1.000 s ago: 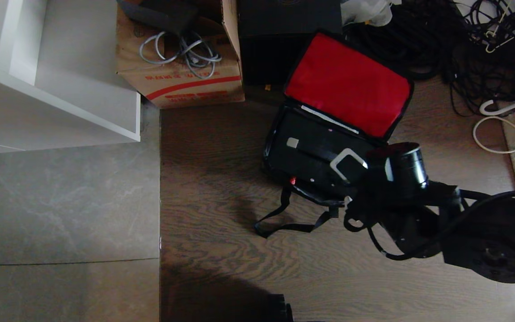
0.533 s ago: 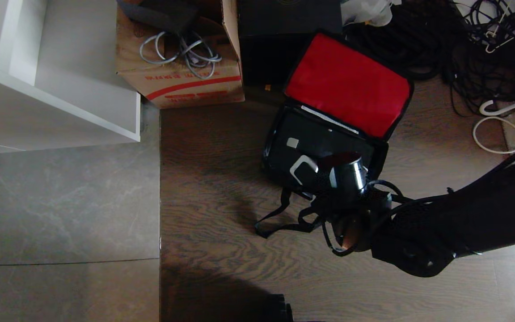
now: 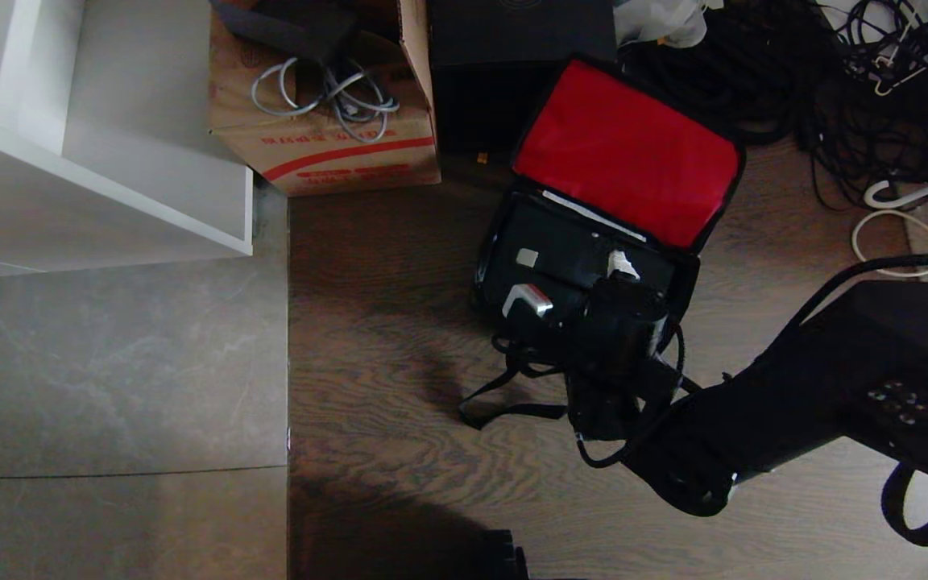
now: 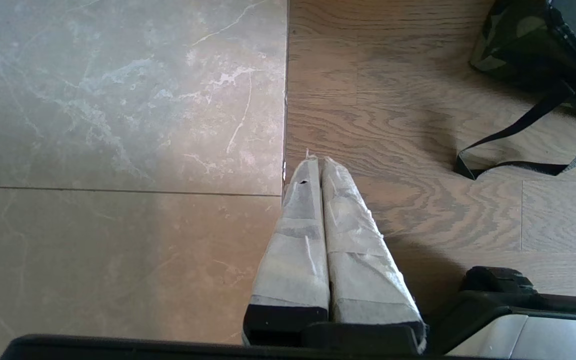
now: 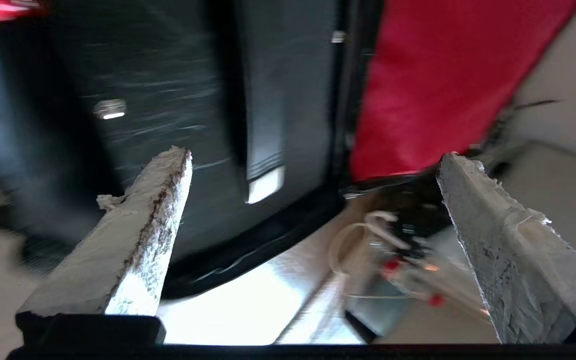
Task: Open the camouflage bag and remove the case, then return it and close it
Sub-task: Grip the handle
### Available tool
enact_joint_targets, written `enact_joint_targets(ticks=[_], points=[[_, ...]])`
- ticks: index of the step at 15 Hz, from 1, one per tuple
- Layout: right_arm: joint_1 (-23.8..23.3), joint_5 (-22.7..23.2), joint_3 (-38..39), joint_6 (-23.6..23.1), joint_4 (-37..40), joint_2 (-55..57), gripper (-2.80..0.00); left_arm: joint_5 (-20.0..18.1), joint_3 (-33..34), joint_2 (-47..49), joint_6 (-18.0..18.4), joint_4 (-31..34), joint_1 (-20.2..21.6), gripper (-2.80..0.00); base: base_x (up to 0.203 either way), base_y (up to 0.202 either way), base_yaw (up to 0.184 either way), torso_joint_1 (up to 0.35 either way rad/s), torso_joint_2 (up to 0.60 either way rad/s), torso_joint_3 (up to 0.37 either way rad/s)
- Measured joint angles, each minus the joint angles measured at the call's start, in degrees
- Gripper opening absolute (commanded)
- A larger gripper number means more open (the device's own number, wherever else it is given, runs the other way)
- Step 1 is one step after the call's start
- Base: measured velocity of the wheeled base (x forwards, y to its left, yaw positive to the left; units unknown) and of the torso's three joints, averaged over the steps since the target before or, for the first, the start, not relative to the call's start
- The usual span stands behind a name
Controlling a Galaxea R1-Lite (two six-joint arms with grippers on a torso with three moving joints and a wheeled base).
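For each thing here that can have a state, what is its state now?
camouflage bag: open, red-lined flap folded back.
case: lying inside the bag, not gripped.
right tool: open, empty, over the case.
left tool: shut, empty, parked above the floor.
cardboard box: open, holding cables.

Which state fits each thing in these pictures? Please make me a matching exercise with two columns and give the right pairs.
Things:
1. camouflage bag
2. case
3. right end effector
4. left end effector

States:
a. fingers pressed together, over the floor
b. fingers spread wide, above the case
c. flap open, red lining showing
d. lying inside the bag

Pairs: 1-c, 2-d, 3-b, 4-a
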Motion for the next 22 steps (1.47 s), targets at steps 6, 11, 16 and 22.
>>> enact_joint_targets(ticks=[6,11,16,22], points=[[-1.4,-3.3,-2.4,-3.6,-11.7,6.6,0.00,0.0,0.0,0.0,0.0,0.0,0.0,-2.80,0.000,0.000,0.000,0.000,0.00,0.000],[-4.3,-3.9,-8.2,-3.2,-14.5,11.6,0.00,0.0,0.0,0.0,0.0,0.0,0.0,-2.80,0.000,0.000,0.000,0.000,0.00,0.000],[-6.3,-3.8,-12.5,-3.1,-14.8,14.8,0.00,0.0,0.0,0.0,0.0,0.0,0.0,-2.80,0.000,0.000,0.000,0.000,0.00,0.000],[-9.3,-1.4,-17.6,-3.6,-14.6,15.7,0.00,0.0,0.0,0.0,0.0,0.0,0.0,-2.80,0.000,0.000,0.000,0.000,0.00,0.000]])
